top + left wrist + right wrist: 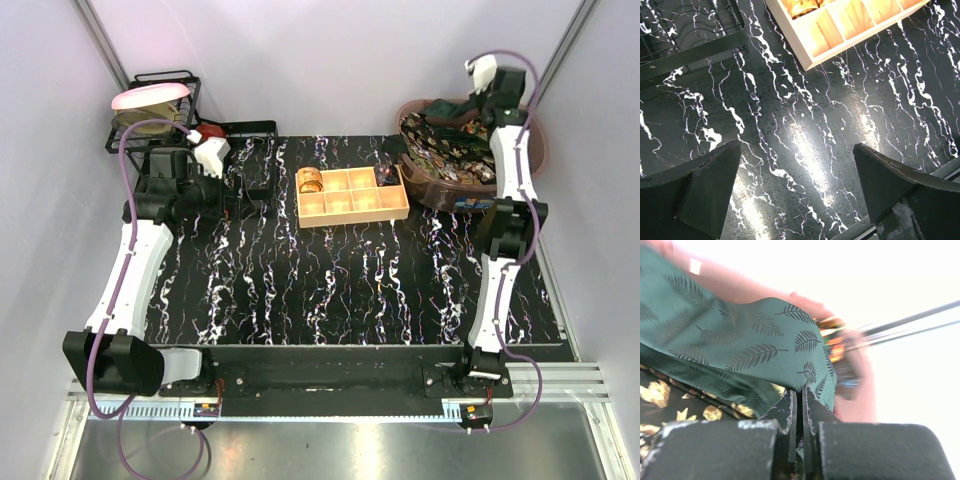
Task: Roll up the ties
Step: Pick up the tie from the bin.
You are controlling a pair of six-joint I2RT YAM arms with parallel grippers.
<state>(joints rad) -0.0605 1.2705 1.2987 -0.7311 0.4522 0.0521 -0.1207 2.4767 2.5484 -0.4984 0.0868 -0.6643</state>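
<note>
Over the far-right basket (425, 187), the right gripper (799, 407) is clamped on a green tie (740, 340) (leaf-printed); the left gripper (796, 150) hangs wide apart above the surface (790, 110).

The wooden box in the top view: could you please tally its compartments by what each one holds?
Gold-patterned rolled tie: 1 compartment
Dark rolled tie: 1 compartment
Empty: 6 compartments
Total: 8 compartments in the wooden box
</note>
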